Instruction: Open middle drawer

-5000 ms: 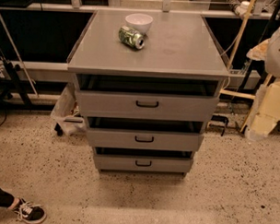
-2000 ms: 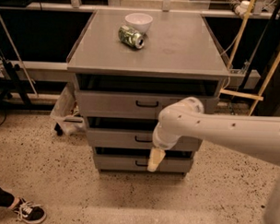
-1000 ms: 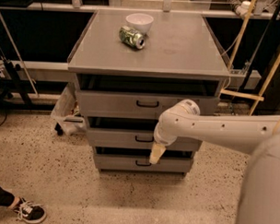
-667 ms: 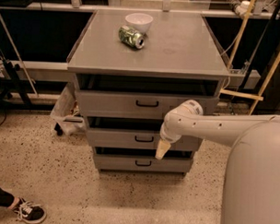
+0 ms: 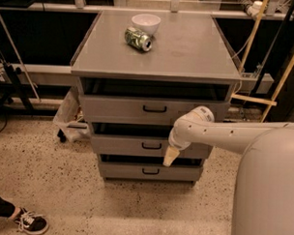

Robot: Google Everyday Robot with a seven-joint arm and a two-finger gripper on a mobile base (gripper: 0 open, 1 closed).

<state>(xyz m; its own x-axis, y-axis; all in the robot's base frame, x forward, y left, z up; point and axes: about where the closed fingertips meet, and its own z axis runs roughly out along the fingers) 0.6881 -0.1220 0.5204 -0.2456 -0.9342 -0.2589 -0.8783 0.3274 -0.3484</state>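
The middle drawer (image 5: 119, 145), second of three in the desk (image 5: 188, 48), shows a dark gap above its front; pull its black handle (image 5: 151, 145). The tool (image 5: 169, 157) hangs low at the desk's front; spread or not, I cannot tell.

- middle drawer (image 5: 122, 145): matt grey front, dull black handle (image 5: 151, 145).
- tabletop (image 5: 188, 48): smooth, matt grey.
- bowl (image 5: 145, 22): glossy white.
- can (image 5: 138, 39): shiny metal.
- pincer (image 5: 171, 156), before the middle drawer's front, right of its handle: smooth cream plastic.
- floor (image 5: 48, 183): speckled stone.
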